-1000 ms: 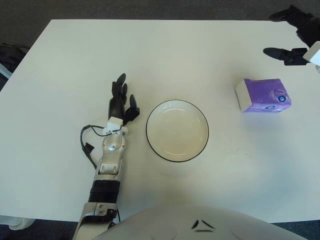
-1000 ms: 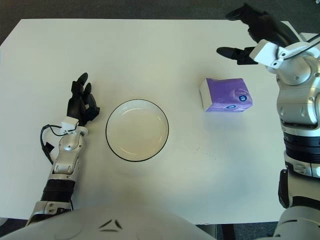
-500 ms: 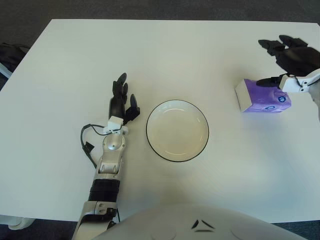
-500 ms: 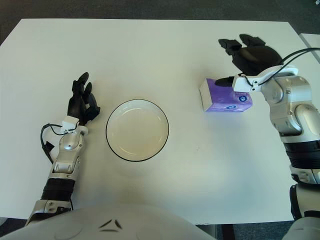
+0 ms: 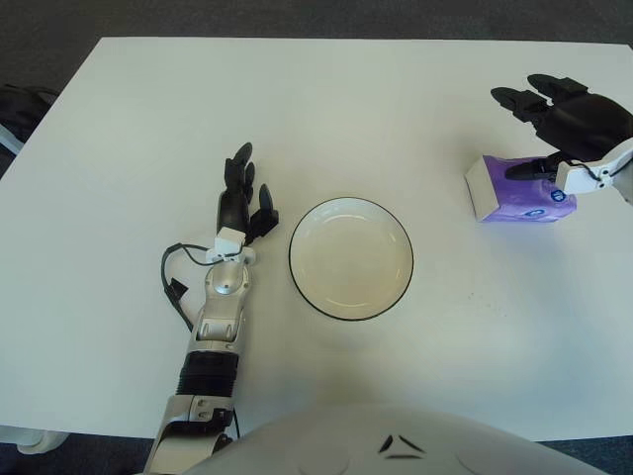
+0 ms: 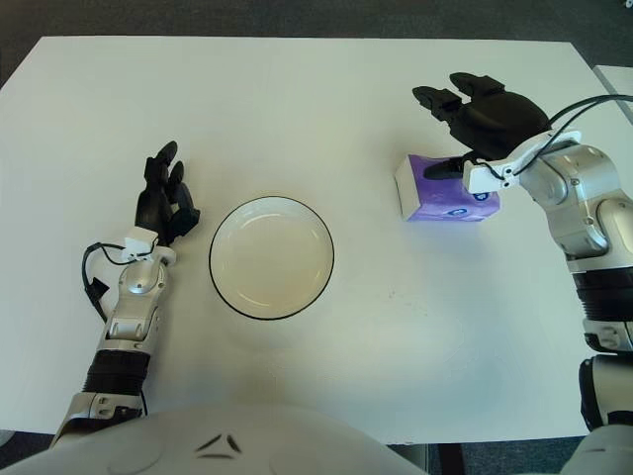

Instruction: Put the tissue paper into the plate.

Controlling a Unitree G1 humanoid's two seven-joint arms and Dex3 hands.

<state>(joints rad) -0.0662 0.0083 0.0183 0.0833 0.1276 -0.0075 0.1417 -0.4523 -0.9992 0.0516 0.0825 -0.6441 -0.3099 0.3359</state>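
Note:
A purple and white tissue pack lies on the white table to the right of the plate, a white dish with a dark rim that holds nothing. My right hand hovers over the pack's far right part with its fingers spread, thumb over the pack's top, gripping nothing. In the left eye view the hand covers the pack's right end. My left hand is held edge-on left of the plate, palm toward it, fingers pointing forward.
The white table spreads around the plate and pack. Its right edge runs close behind my right arm. A black cable loops beside my left wrist.
My right hand has come down from the far right corner to above the tissue pack, then shifted slightly left over it. The pack, plate and left hand have not moved.

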